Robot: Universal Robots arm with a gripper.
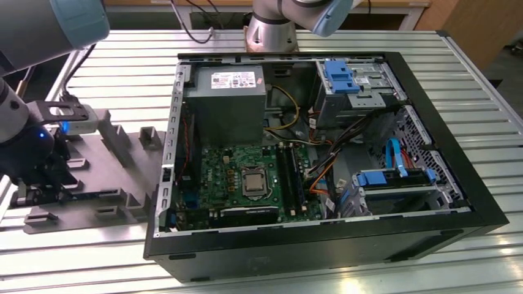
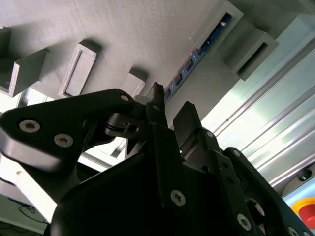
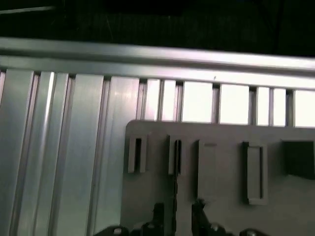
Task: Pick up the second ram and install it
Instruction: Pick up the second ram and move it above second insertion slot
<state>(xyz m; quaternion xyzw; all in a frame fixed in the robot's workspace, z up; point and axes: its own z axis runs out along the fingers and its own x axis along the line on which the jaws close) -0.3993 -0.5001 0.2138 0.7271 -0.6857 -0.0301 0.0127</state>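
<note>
The gripper [image 3: 178, 211] is down low over the grey tray [image 1: 100, 174], which sits on the ribbed metal surface [image 1: 82, 257] at the exterior view's left. Its two black fingers [image 3: 198, 209] are apart, with a gap between them.

The second ram [image 3: 175, 164] stands on its thin edge in the tray. It is a long, flat, dark stick. In the first wrist view it looks like a thin dark line that runs into the gap between the fingers. One finger is very near it, and the other is a little way off, so the gripper does not look clamped on it yet. I think the fingers sit on both sides so they can squeeze its flat faces.

The tray is smooth, dull plastic with small square blocks sticking up. The blocks seem to be there to keep the stick upright and easy to grab.

The open black computer case [image 1: 327, 245] lies beside the tray. Inside is a green board [image 1: 237, 165] with long black slots [image 1: 288, 174].
</note>
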